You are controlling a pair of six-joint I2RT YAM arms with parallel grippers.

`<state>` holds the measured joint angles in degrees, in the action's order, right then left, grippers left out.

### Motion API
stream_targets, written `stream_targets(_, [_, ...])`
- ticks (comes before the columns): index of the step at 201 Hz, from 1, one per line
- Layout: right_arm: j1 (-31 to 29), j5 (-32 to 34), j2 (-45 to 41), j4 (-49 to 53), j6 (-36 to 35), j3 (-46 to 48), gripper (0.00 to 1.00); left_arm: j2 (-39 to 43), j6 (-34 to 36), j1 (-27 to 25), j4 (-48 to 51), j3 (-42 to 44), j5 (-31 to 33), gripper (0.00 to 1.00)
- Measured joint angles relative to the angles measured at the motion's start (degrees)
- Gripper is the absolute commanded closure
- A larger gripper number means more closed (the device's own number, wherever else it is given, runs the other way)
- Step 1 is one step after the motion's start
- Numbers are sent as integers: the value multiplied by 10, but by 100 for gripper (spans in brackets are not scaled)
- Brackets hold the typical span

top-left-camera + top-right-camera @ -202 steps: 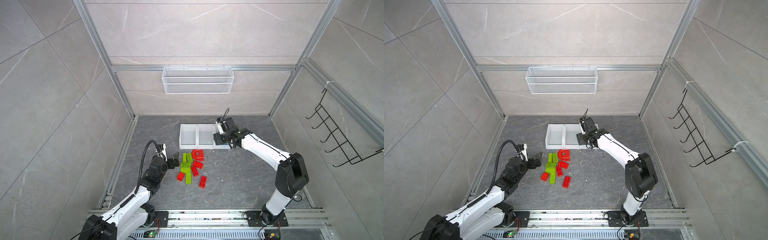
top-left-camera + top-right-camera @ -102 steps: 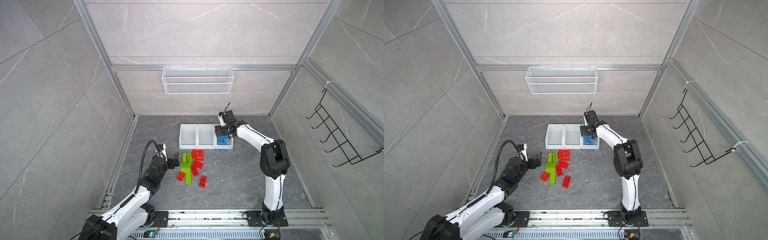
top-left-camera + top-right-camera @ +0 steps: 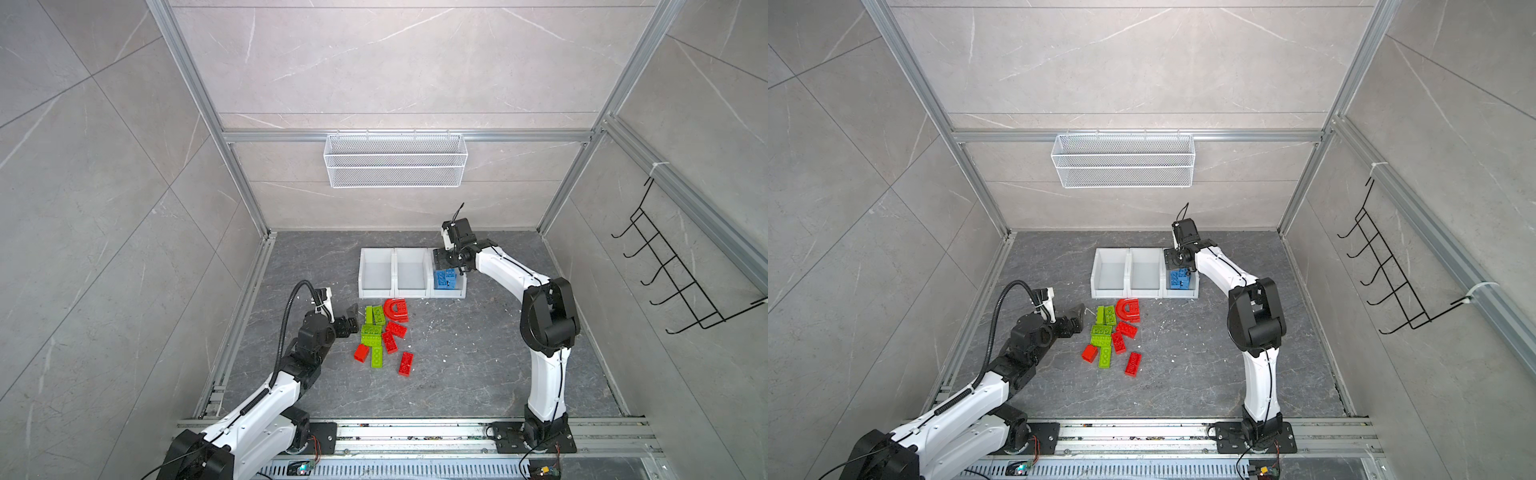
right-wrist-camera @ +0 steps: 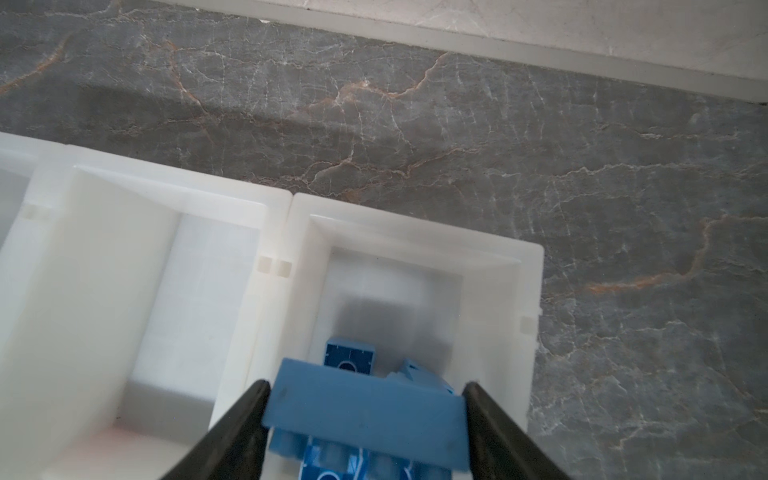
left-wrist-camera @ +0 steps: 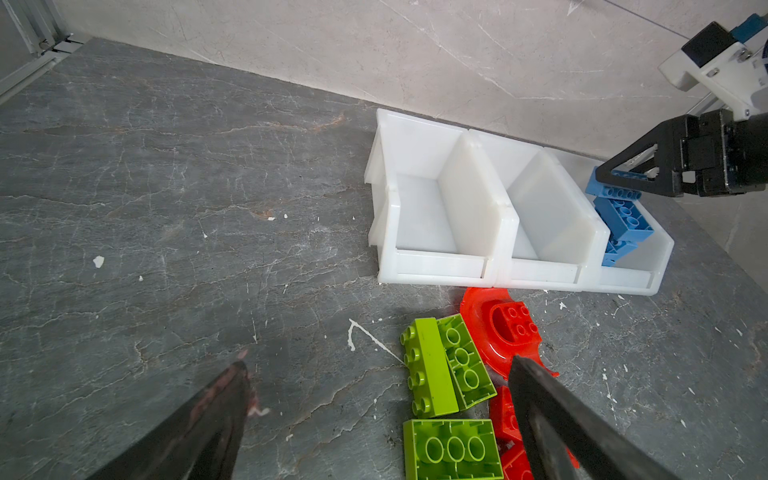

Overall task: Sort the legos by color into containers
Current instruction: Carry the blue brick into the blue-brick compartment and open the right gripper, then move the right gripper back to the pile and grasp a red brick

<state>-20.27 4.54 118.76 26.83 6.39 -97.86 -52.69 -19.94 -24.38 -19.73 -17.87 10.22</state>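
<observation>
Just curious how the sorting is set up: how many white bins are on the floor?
3, joined in a row toward the back wall: the left bin and middle bin are empty, the right bin has blue bricks. None seem hidden.

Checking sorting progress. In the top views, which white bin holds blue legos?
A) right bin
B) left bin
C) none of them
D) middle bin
A: the blue legos sit in the right bin, and the right gripper holds one more blue lego above them.
</observation>
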Motion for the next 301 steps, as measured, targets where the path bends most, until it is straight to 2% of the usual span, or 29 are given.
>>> stream_targets(52, [0, 6, 1, 11, 0, -22, 20, 0, 0, 0, 0, 0, 0, 1])
stream_targets(77, [0, 6, -4, 17, 0, -22, 20, 0, 0, 0, 0, 0, 0, 1])
stream_targets(103, [0, 6, -35, 22, 0, -7, 25, 0, 0, 0, 0, 0, 0, 1])
stream_targets(136, [0, -17, -132, 17, 9, 74, 33, 0, 0, 0, 0, 0, 0, 1])
stream_targets(163, [-18, -52, -248, -3, 40, 210, 33, 2, 0, 0, 0, 0, 1, 1])
stream_targets(188, [-85, -59, -344, -25, 88, 349, 33, 5, 0, 0, 0, 1, 2, 1])
stream_targets(219, [-224, -51, -400, -48, 173, 465, 33, 5, 0, 0, -1, 6, 2, 1])
stream_targets(263, [-376, 5, -371, -81, 273, 497, 32, 2, -3, 0, -5, 6, 2, 1])
stream_targets(301, [-421, 24, -291, -113, 307, 487, 32, 2, -5, 0, -10, 7, 2, 1])
